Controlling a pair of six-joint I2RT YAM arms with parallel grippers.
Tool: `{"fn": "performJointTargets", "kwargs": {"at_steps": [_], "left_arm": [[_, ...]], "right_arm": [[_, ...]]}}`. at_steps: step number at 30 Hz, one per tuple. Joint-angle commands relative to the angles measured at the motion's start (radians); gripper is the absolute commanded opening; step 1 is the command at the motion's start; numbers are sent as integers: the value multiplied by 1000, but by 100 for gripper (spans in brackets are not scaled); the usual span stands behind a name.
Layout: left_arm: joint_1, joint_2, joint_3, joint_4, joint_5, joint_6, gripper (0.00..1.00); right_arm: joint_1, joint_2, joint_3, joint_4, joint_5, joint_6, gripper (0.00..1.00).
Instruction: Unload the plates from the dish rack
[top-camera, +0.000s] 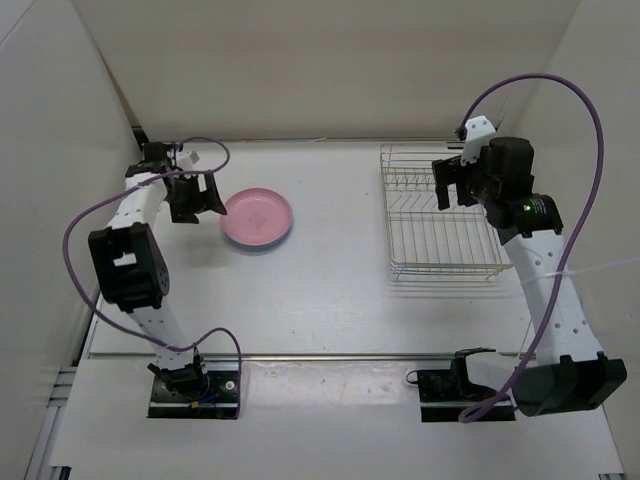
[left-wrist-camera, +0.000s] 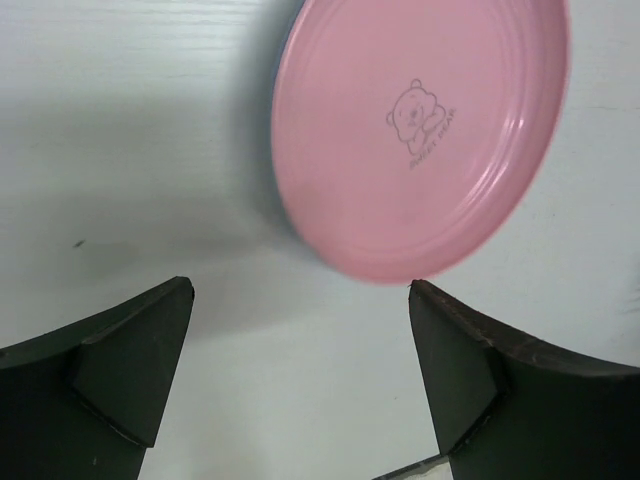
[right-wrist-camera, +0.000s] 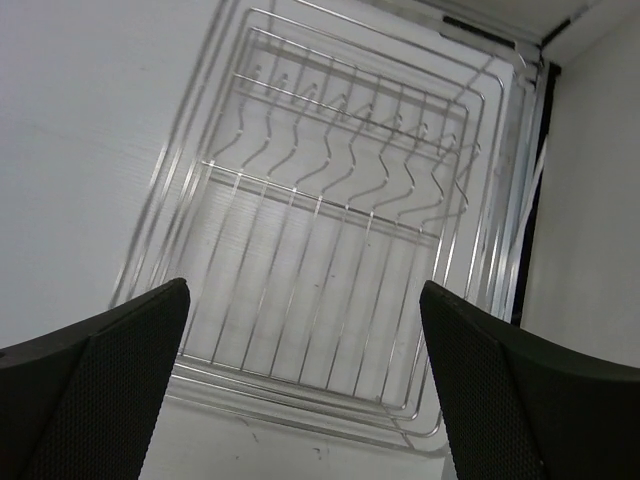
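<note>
Black left gripper (left-wrist-camera: 300, 290), smooth round pink plate (left-wrist-camera: 420, 130)

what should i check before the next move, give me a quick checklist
1. rack holds no plates: ok
2. pink plate lies flat on the table: ok
3. blue plate out too: cannot tell, only a bluish edge shows under the pink plate
4. left gripper open, clear of the pink plate: ok
5. right gripper open, empty, above the rack: ok
</note>
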Motion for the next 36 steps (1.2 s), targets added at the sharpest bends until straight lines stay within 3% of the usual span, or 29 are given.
{"fn": "performJointTargets", "kwargs": {"at_steps": [1, 6, 18, 36], "left_arm": [[40, -211, -29, -41, -70, 64, 100], [138, -426, -96, -105, -160, 129, 100], [413, -728, -207, -193, -154, 224, 100], [510, -831, -239, -214, -22, 184, 100]], "right_arm": [[-79, 49, 27, -4, 75, 78, 99], [-238, 20, -2, -29, 144, 132, 99], [-644, -127, -137, -19, -66, 170, 99], [-655, -189, -155, -87, -154, 207, 99]]}}
